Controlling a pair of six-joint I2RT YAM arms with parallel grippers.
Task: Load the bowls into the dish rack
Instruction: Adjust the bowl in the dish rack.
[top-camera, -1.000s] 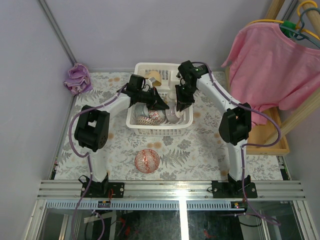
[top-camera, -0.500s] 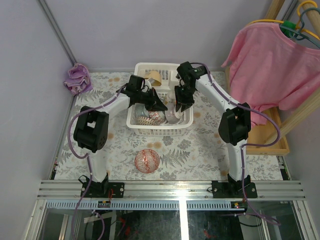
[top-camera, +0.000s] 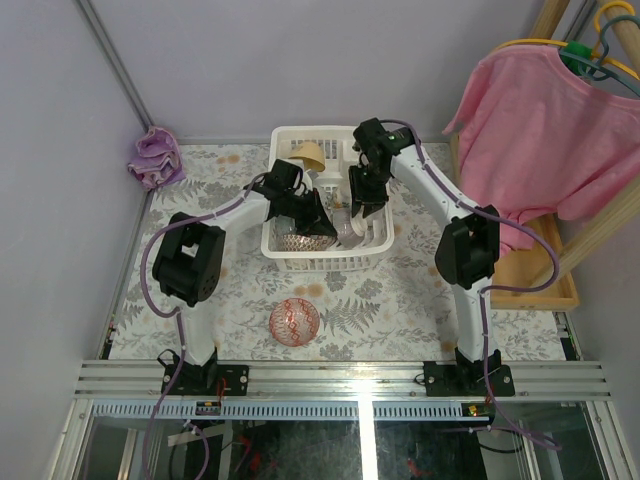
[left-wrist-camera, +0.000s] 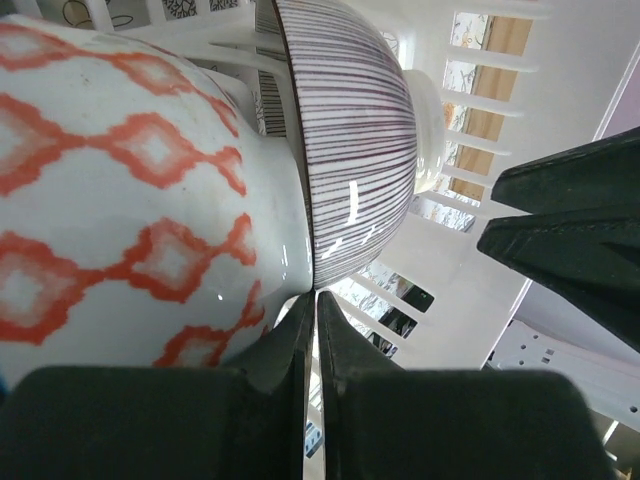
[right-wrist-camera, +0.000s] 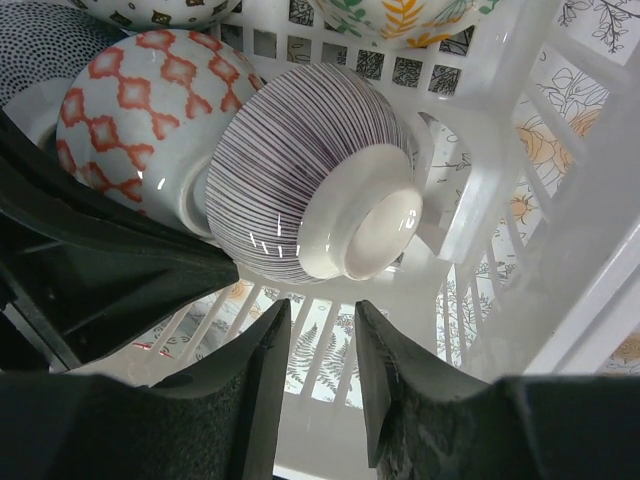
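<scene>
You're at the placing step. The striped bowl (right-wrist-camera: 300, 170) stands on edge inside the dish rack (top-camera: 320, 262), touching the red-diamond bowl (right-wrist-camera: 130, 110). Your right gripper (right-wrist-camera: 322, 318) is at its foot, fingers apart and gripping nothing. Your left gripper (left-wrist-camera: 311, 300) is pinched together and empty, inside the rack. One red-patterned bowl (top-camera: 294, 320) sits in front of the rack. It looks like your next job, so lift clear of the rack walls first.

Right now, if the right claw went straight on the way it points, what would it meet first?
Probably the striped bowl, standing on edge in the dish rack just ahead of the right claw; depth is unclear.
</scene>
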